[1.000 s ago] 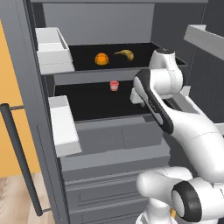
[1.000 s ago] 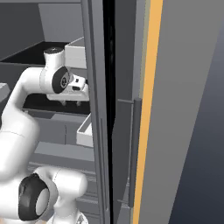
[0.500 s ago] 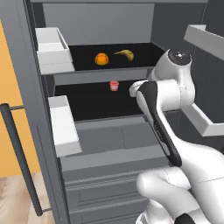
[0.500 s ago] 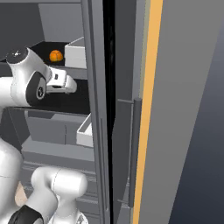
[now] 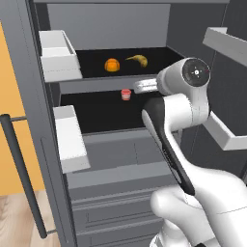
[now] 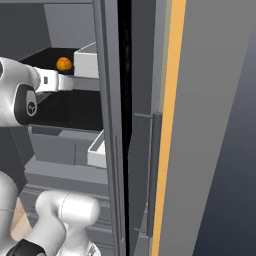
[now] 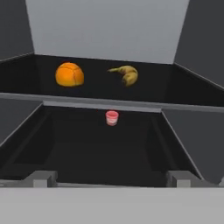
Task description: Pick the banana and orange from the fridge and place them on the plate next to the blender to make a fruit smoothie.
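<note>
- While the fridge (image 5: 144,159) stands open, the orange (image 5: 112,65) and the banana (image 5: 137,60) are seen on its upper black shelf, near each other but apart, the orange to the left in the left base view.
- On the shelf below, a small red-and-white cup (image 5: 126,94) is seen, well apart from both fruits.
- The gripper (image 7: 111,179) is held at the front of the fridge, about level with the upper shelf and pointed inward; its fingertips (image 7: 41,178) are spread wide with nothing between them.
- Light grey door bins (image 5: 58,55) are carried on the open door at the left, beside a long black handle (image 5: 21,173).
- From the right base view, the orange (image 6: 63,64) is seen beyond the arm.
</note>
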